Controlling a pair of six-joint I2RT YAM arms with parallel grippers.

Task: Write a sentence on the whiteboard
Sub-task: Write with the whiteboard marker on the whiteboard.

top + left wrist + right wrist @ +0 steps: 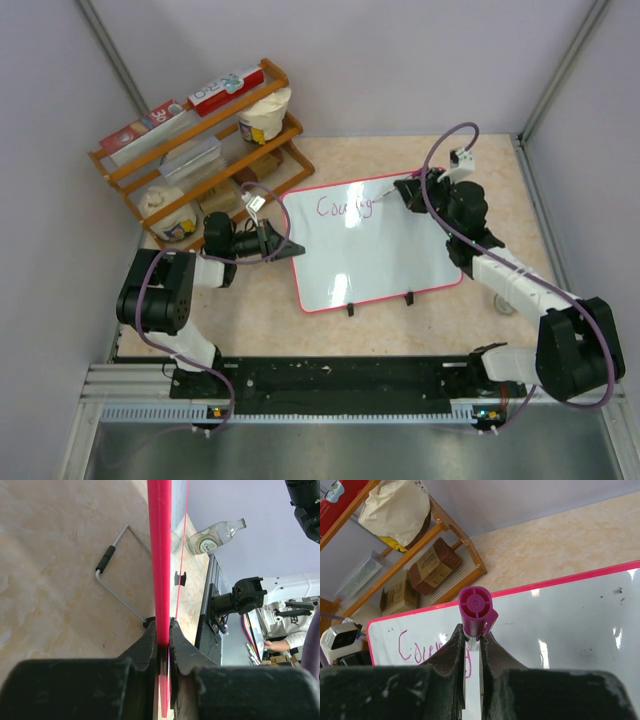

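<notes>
Whiteboard (pixel 390 250): thin, stiff panel standing mid-table (pixel 350 160); judged light, with a glossy face likely to slide. Best held by its pink rim. Left pincer (pixel 162 630) is clenched on that rim at the left edge. Right pincer (pixel 472 637) grips a purple marker (pixel 476 605) by the sentence (pixel 345 207), one word in, at top left.
</notes>
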